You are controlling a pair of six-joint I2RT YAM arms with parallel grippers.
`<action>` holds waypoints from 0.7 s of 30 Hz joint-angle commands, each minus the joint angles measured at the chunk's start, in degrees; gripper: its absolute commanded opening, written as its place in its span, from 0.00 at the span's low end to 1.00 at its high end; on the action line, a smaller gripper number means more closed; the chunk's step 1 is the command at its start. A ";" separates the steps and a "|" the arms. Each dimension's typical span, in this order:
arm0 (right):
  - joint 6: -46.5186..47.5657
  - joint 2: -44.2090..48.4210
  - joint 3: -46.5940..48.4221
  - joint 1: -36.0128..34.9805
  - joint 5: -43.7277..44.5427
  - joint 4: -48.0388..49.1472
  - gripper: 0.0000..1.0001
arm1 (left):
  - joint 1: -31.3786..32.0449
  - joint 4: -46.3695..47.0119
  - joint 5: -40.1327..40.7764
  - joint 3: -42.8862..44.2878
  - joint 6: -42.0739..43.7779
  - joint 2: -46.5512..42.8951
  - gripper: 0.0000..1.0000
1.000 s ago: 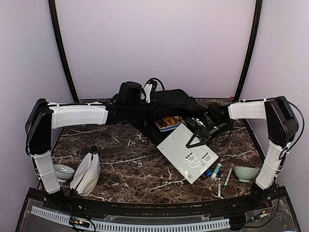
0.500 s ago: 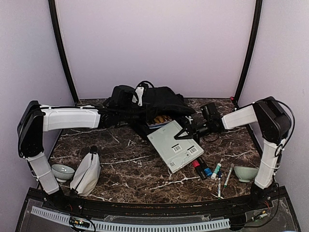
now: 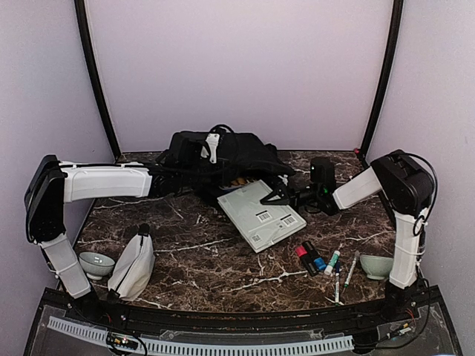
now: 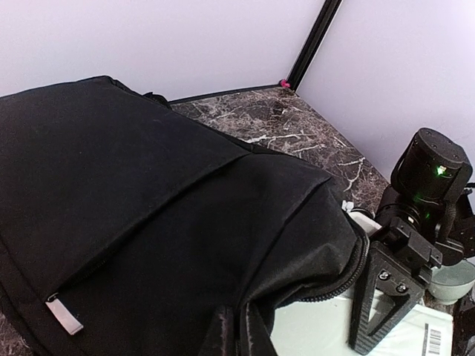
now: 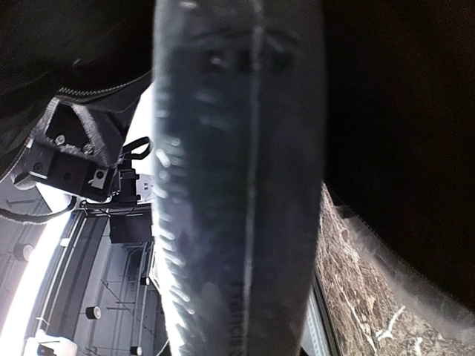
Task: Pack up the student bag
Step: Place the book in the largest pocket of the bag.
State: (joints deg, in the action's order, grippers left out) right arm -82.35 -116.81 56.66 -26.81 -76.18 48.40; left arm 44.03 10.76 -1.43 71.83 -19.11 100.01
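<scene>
The black student bag [image 3: 237, 152] lies at the back centre of the table, its zipped mouth facing forward. My left gripper [image 3: 215, 176] is shut on a fold of the bag's upper flap [image 4: 245, 326] and holds it up. My right gripper [image 3: 273, 196] is shut on a flat white book [image 3: 261, 211] with barcode labels. The book's far end lies at the bag's mouth, under the zipper edge [image 4: 349, 278]. One of the right fingers [image 4: 382, 300] rests on top of the book [image 4: 319, 334]. A colourful book [image 3: 239, 180] shows inside the mouth. The white book's edge [image 5: 237, 185] fills the right wrist view.
A white-grey pouch [image 3: 133, 265] and a small bowl [image 3: 96, 262] sit at the front left. Red and blue markers [image 3: 312, 259], pens [image 3: 343, 273] and a second bowl [image 3: 378, 265] lie at the front right. Black frame posts stand at the back corners.
My right gripper has carried the white book left and back to the bag's mouth, uncovering the markers. The left arm has drawn the bag's flap slightly left.
</scene>
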 commanded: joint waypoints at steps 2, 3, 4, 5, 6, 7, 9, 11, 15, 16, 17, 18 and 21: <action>17.61 10.61 1.26 -0.35 3.16 -15.54 0.00 | 1.23 4.27 -3.55 0.16 0.22 -3.87 0.00; 21.38 11.88 1.45 -0.43 3.49 -20.55 0.00 | 1.23 4.21 -3.65 0.35 0.26 -3.69 0.00; 24.30 12.80 1.39 -0.44 3.89 -23.78 0.00 | 1.23 4.16 -3.70 0.46 0.30 -3.68 0.00; 25.65 13.61 1.10 -0.39 4.02 -25.32 0.00 | 1.23 4.16 -3.71 0.54 0.29 -3.69 0.00; 26.00 14.19 0.65 -0.39 4.18 -25.66 0.00 | 1.23 4.07 -3.72 0.51 0.30 -3.80 0.00; 26.26 14.45 0.30 -0.41 4.47 -25.87 0.00 | 1.23 4.13 -3.75 0.45 0.28 -3.95 0.00; 27.07 14.24 0.20 -0.37 4.82 -26.69 0.00 | 1.24 4.27 -4.23 0.31 0.29 -4.17 0.00; 29.87 13.65 1.51 -0.44 6.22 -31.23 0.00 | 1.23 3.97 -4.13 0.26 0.17 -4.35 0.00; 35.58 10.86 4.79 -0.44 7.40 -37.76 0.00 | 1.23 4.52 -5.35 -0.09 -0.75 -5.26 0.00; 35.19 10.01 5.36 -0.44 7.23 -37.34 0.00 | 1.23 4.91 -5.78 -0.19 -1.10 -5.48 0.00; 34.93 9.31 5.84 -0.50 7.29 -36.74 0.00 | 1.23 5.00 -6.18 -0.23 -1.12 -5.52 0.00; 35.11 8.64 6.63 -0.59 7.92 -36.46 0.00 | 1.23 5.05 -6.60 -0.25 -1.13 -5.52 0.00; 35.72 6.11 8.89 -0.86 9.22 -36.99 0.00 | 1.23 4.79 -7.35 -0.12 -1.09 -5.12 0.00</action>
State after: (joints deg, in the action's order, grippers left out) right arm -48.93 -109.06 61.17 -27.11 -66.50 9.74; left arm 44.91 11.00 -5.87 71.83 -19.73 99.31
